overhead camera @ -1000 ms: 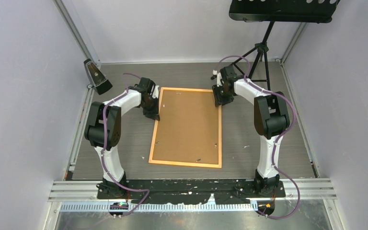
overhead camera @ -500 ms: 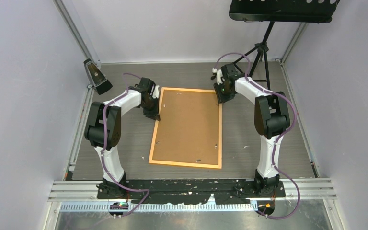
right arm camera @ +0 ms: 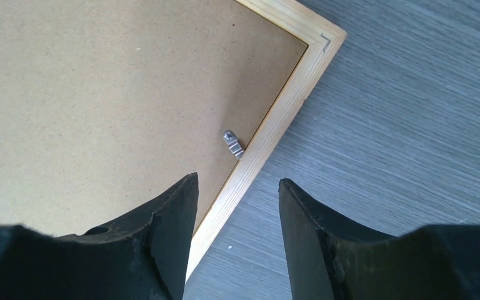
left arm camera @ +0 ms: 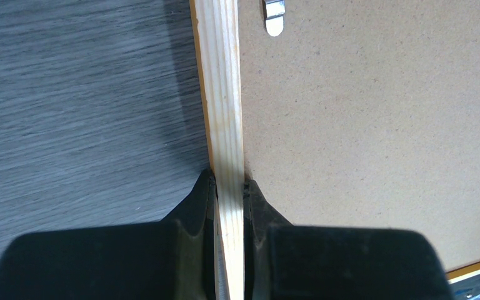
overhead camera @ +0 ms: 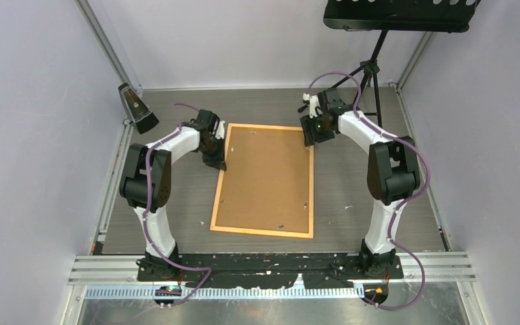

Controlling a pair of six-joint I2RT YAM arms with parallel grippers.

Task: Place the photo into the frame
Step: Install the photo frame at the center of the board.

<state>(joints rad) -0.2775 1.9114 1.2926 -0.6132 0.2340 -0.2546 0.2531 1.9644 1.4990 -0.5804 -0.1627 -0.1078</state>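
The frame [overhead camera: 263,232] lies face down mid-table, its thin orange edge around a brown backing board [overhead camera: 265,176]. My left gripper [overhead camera: 215,161] is at its far left side. In the left wrist view the gripper [left arm camera: 229,181] is shut on the pale wooden rail [left arm camera: 224,94], one finger on each side. My right gripper [overhead camera: 309,140] hovers over the far right corner. In the right wrist view it [right arm camera: 237,184] is open, straddling the rail [right arm camera: 281,119] without touching it. A small metal clip [right arm camera: 232,144] sits on the board by the rail. The photo is hidden.
A black wedge-shaped object [overhead camera: 137,108] stands at the far left corner of the table. A tripod [overhead camera: 369,74] carrying a black tray [overhead camera: 399,13] stands at the far right. Walls close in on three sides. Another metal clip [left arm camera: 275,15] shows near the left rail.
The right gripper has opened and drawn slightly back from the frame's right rail; its elbow swung to the right. The left gripper and the frame have not moved.
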